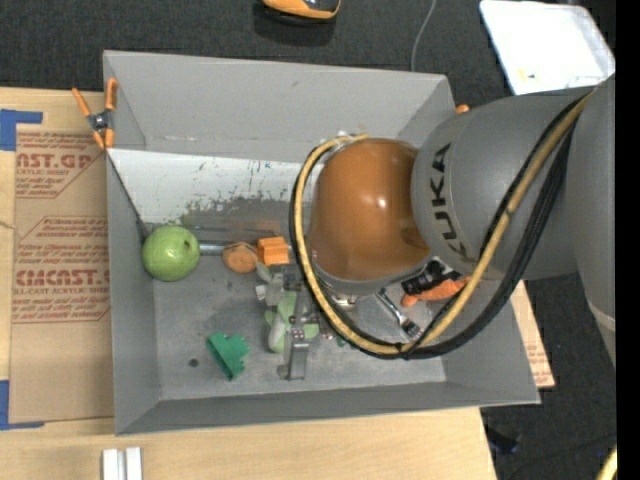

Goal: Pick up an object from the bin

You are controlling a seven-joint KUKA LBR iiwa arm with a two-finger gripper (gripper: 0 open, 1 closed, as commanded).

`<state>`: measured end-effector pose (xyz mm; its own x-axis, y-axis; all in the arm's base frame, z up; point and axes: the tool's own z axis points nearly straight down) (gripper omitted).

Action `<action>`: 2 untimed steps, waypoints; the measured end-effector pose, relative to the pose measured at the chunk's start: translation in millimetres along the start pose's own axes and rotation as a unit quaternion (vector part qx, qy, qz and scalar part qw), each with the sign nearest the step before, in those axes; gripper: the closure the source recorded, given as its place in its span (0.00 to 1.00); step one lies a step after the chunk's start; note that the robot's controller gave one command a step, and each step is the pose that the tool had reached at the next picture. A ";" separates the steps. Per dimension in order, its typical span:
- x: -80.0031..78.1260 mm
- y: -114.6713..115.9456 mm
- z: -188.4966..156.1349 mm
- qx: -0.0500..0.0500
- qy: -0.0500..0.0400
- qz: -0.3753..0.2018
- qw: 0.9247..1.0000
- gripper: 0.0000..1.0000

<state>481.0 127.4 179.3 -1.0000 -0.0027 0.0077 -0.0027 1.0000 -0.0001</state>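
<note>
Lying just left of the fingers, small green piece, apart

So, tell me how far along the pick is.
Done: the hand is low in the bin, near its front middle. In hand: nothing visibly held yet. Left: the grasp and the lift; the apple, orange block and green piece all lie on the floor.
</note>
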 end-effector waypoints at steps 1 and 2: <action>-1.9 -0.7 -4.4 -0.001 -0.004 0.001 1.000 0.00; -1.1 27.5 18.6 0.000 -0.003 -0.155 0.988 0.00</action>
<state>481.8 154.9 160.7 -0.9509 -0.3094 0.0005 -0.3094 0.9509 0.0009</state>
